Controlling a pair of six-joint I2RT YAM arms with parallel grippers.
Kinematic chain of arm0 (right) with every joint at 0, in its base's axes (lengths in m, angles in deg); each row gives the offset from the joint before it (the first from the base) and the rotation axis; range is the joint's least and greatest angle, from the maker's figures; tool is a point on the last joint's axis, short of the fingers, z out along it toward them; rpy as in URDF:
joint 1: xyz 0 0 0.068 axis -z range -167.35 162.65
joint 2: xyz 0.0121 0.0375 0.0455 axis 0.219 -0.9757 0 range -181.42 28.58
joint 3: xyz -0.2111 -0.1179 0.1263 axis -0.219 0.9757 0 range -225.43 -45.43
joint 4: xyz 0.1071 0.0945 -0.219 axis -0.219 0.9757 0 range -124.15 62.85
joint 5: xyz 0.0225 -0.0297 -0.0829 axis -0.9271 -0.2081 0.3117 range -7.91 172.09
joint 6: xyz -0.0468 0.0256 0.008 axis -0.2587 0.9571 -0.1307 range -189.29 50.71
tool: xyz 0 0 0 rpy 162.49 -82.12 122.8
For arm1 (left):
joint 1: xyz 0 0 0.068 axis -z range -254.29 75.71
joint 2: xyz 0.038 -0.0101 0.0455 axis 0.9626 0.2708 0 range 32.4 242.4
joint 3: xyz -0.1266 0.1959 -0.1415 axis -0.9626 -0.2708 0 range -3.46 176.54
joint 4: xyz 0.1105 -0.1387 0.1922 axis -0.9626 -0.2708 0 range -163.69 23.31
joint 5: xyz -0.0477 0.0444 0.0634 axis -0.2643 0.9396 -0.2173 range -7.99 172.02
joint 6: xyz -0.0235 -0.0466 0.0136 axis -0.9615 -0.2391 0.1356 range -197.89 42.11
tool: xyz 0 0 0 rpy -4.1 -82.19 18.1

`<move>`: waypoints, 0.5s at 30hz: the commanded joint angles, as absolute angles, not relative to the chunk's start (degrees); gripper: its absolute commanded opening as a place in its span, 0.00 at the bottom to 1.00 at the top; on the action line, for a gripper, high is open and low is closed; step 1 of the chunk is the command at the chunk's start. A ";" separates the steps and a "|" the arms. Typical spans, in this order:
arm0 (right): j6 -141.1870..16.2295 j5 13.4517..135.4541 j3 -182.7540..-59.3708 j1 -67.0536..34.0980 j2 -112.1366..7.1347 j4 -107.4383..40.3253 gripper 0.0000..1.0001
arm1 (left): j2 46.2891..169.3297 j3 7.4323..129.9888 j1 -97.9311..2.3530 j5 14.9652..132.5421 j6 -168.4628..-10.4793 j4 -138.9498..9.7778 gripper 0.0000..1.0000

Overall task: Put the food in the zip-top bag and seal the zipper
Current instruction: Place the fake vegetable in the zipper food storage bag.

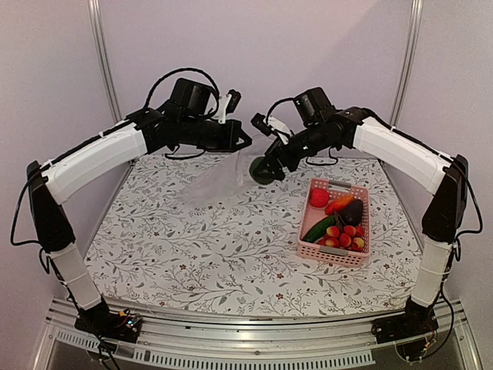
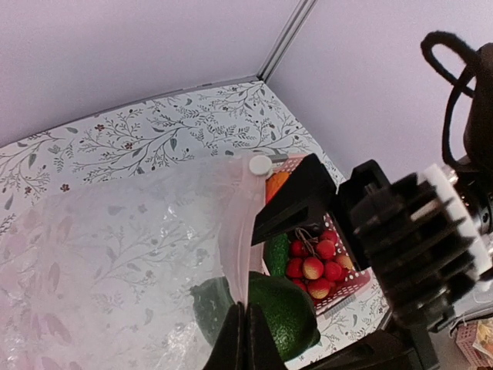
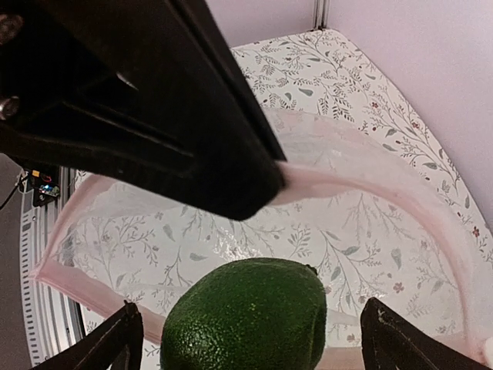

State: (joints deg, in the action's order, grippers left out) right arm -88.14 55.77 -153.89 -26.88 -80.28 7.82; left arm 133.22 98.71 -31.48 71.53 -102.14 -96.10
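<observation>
My left gripper (image 1: 245, 142) (image 2: 246, 331) is shut on the mouth edge of the clear zip-top bag (image 1: 212, 181) (image 2: 115, 254) and holds it up and open. The zipper shows as a pinkish strip (image 2: 235, 239) (image 3: 370, 189). My right gripper (image 1: 271, 163) (image 3: 250, 339) is open at the bag's mouth. The dark green round item (image 1: 264, 171) (image 3: 243, 320) sits between its fingers with a gap on each side, partly past the bag's rim (image 2: 281, 312). The red ball (image 1: 319, 198), pepper (image 1: 340, 204), eggplant (image 1: 352, 213), cucumber (image 1: 318, 229) and red-yellow fruit cluster (image 1: 344, 236) lie in the basket.
The pink slotted basket (image 1: 362, 254) stands on the floral table at the right, under the right arm. The left gripper's black body (image 3: 154, 100) fills the top of the right wrist view. Walls and frame posts close in the back.
</observation>
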 commanded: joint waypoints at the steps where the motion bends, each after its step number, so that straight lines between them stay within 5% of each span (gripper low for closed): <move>1: -88.34 52.91 -157.03 -27.27 -79.37 11.63 0.99 | 131.28 97.38 -31.02 73.36 -101.47 -95.69 0.00; 15: -92.96 54.97 -147.66 -27.34 -71.29 8.00 0.96 | 132.72 95.82 -31.86 75.44 -100.03 -96.57 0.00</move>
